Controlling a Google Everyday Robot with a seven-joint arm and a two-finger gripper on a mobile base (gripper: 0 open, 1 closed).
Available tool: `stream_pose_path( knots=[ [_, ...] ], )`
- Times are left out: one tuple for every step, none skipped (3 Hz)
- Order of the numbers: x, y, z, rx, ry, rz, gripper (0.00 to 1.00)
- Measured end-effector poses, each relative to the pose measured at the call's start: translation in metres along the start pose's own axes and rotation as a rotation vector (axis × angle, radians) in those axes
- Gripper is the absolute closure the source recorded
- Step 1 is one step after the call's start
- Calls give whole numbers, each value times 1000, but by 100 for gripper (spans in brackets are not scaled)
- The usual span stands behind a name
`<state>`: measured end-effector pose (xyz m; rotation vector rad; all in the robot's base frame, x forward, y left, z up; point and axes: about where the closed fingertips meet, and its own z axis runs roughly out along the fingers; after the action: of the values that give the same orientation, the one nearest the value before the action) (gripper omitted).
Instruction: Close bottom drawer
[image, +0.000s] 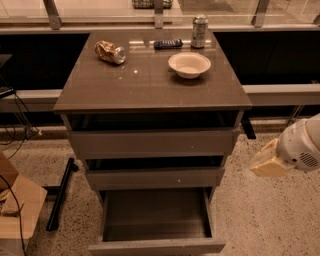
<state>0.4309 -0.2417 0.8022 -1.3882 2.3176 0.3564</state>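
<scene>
The bottom drawer (156, 246) is the lowest of three grey-brown drawers in the cabinet. It is pulled far out toward me, and its shallow empty box shows from above. The middle drawer (155, 178) with a small white speck and the top drawer (152, 143) stick out only a little. My gripper (267, 162) is at the right edge of the view, a white arm body with a tan end. It hangs to the right of the cabinet, apart from all drawers.
On the cabinet top (150, 87) are a crushed can (110, 52), a white bowl (189, 64), an upright can (199, 31) and a dark flat object (168, 44). A cardboard box (15, 207) and a black bar (60, 200) lie on the floor at left. A window ledge runs behind.
</scene>
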Motion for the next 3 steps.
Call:
stream_pose_path(
  knots=[
    [9,23,60,-96,-39,49,100],
    [33,55,133,-198,-67,101,100],
    [57,75,198,-231,-105,161,100]
  ],
)
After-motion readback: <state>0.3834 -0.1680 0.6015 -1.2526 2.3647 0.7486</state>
